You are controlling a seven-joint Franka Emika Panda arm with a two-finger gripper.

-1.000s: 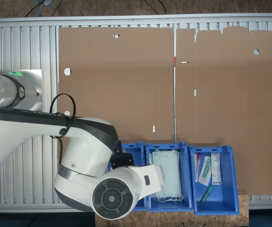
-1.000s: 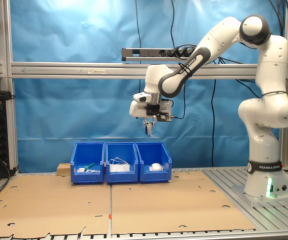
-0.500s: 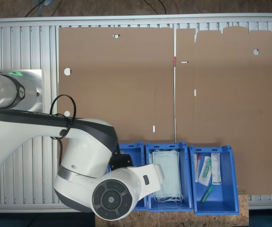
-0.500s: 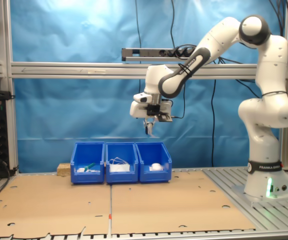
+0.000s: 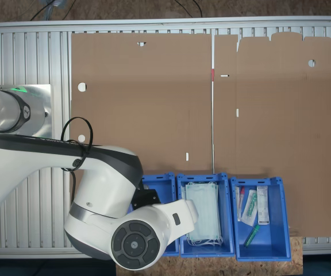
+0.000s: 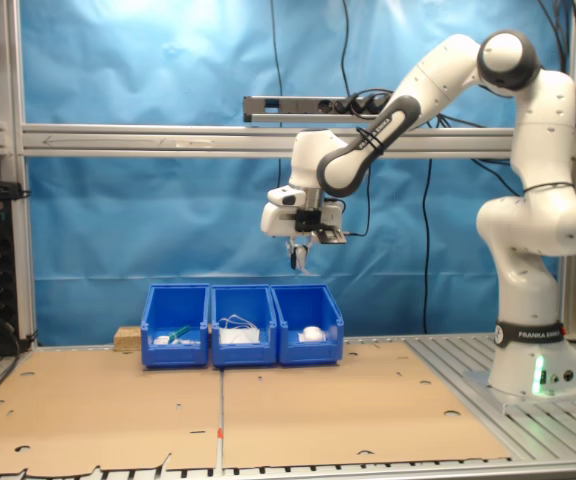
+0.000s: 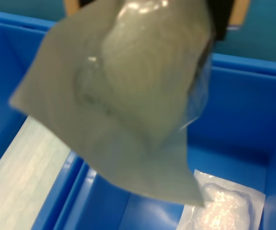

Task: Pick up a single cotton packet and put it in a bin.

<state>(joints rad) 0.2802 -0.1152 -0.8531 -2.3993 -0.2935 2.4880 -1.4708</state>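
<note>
The arm (image 5: 105, 190) has stayed almost still. The gripper (image 6: 299, 262) (with the packet (image 6: 300, 258) pinched in it) has stayed at the same height above the bin (image 6: 309, 325).

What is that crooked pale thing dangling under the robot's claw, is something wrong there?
Nothing looks spilled or broken. The cotton packet hangs tilted, one corner down, from the gripper, high above the bin with another white packet in it. The three blue bins sit in a tidy row.
</note>
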